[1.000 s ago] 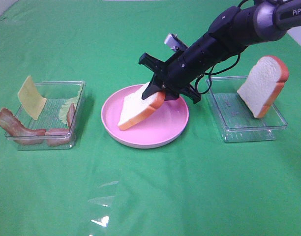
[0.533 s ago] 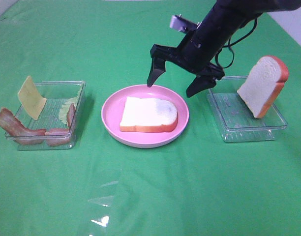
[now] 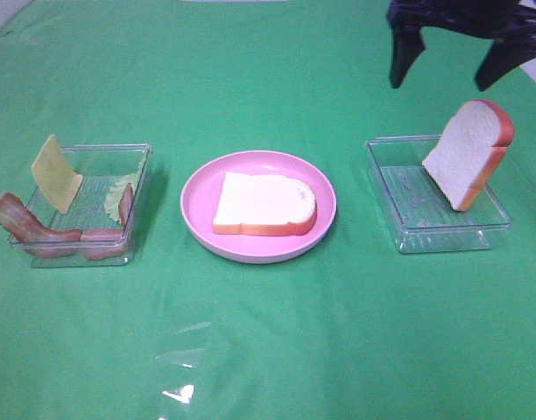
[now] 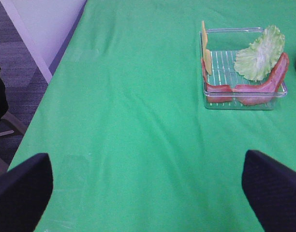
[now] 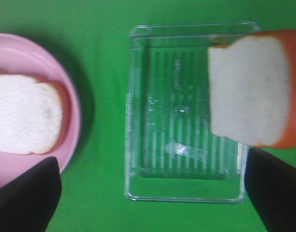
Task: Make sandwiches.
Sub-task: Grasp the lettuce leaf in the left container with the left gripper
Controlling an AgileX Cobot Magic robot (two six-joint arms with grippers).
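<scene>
The sandwich's base, one bread slice (image 3: 264,203), is laid flat on the pink plate (image 3: 250,254) in the middle. The right pincer (image 3: 441,83) is held open and empty above the right tray (image 3: 408,201). The left pincer (image 4: 148,193) is likewise spread wide, empty. A filling seems due next, best gripped by an edge and set square on the base. Counted: two bread slices, the second slice (image 3: 468,153) leaning in the right tray. In the left tray (image 3: 93,175) are one cheese square (image 3: 56,173), one lettuce leaf (image 3: 119,194) and two bacon strips (image 3: 30,227).

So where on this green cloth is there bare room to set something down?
Bare: the front strip of green tablecloth, and gaps flanking the round pink plate. Crowded: the clear plastic left tray, packed with toy fillings.
</scene>
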